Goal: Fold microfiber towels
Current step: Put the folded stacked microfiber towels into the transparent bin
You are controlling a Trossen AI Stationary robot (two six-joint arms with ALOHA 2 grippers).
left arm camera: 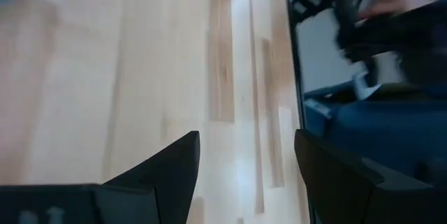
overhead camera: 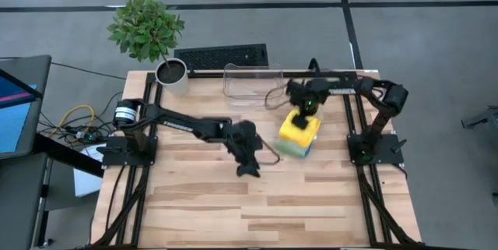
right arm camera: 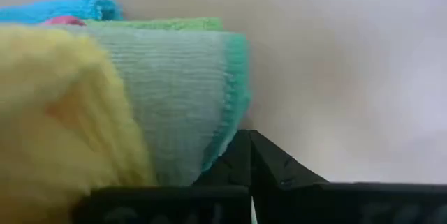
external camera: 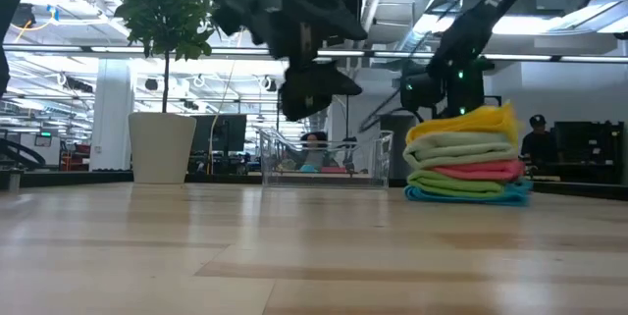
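Several folded microfiber towels lie in a stack (overhead camera: 299,133) on the table's right middle. From the top down they are yellow (external camera: 461,124), pale sage (external camera: 461,148), pink (external camera: 471,170), green (external camera: 453,183) and blue (external camera: 461,195). My right gripper (overhead camera: 305,110) points down at the stack's far edge. Its fingers are shut (right arm camera: 250,140), with nothing seen between them. My left gripper (overhead camera: 247,168) hangs open above bare wood left of the stack, nothing between its fingers (left arm camera: 244,140). My right gripper's shut fingertips (right arm camera: 241,155) come from above, right beside the rolled edge of the pale sage towel (right arm camera: 188,98). I cannot tell whether they touch it. No cloth shows between the fingers.
A clear plastic bin (overhead camera: 253,82) stands at the table's far edge behind the stack. A potted plant (overhead camera: 148,32) stands at the far left corner, with a keyboard (overhead camera: 222,55) beyond the table. The near half of the wooden table (overhead camera: 257,211) is bare wood.
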